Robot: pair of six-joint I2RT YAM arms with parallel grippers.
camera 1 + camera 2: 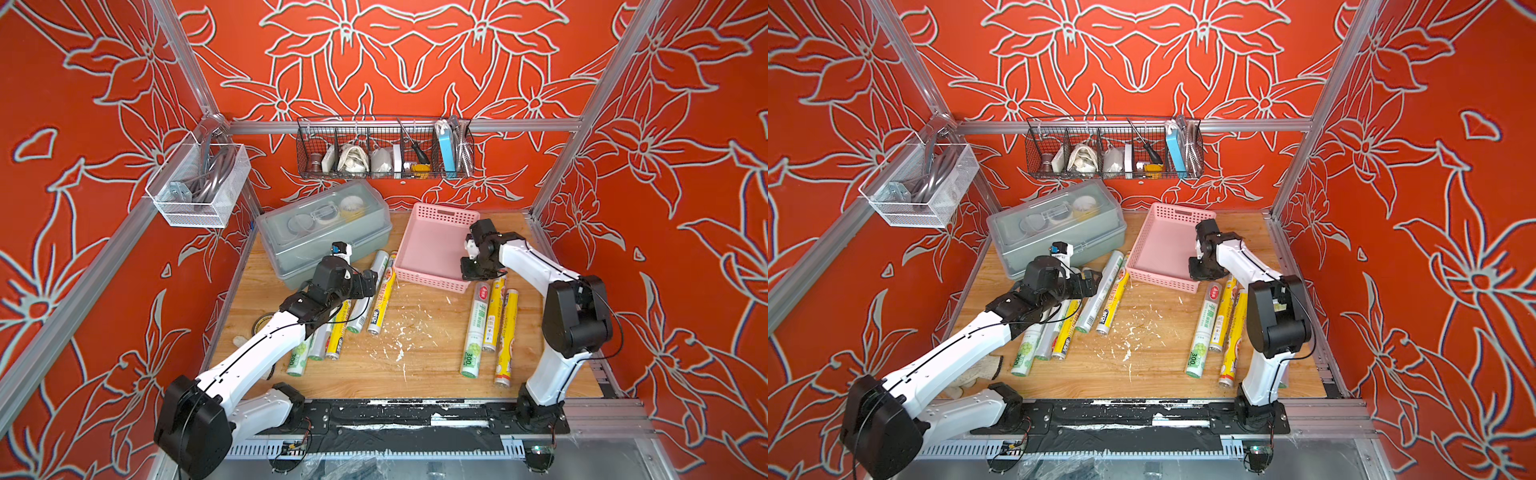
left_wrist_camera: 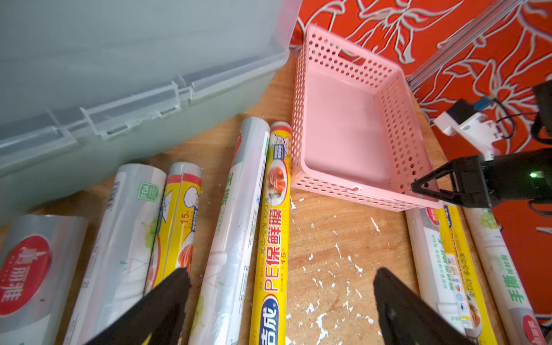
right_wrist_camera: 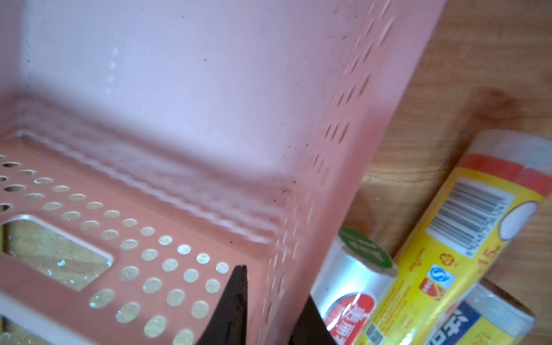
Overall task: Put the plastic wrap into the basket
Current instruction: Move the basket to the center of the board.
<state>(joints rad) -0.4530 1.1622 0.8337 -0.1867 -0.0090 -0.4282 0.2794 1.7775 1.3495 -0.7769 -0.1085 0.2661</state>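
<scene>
Black right gripper (image 3: 274, 282) is clamped on a side wall of the shallow pink perforated plastic basket (image 1: 446, 212), which sits at the wooden tabletop's (image 1: 419, 370) rear. The left gripper (image 2: 280, 272) hangs spread wide above five long glossy plastic wrap rolls (image 1: 381, 301) toward the left edge. Four further rolls (image 1: 473, 332) show near the right edge. All lie flat, long axes roughly front-to-back.

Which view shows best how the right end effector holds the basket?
The right wrist view: the right end effector straddles the basket wall. Left wrist shows it side-on at the corner; both top views hide the contact.
</scene>
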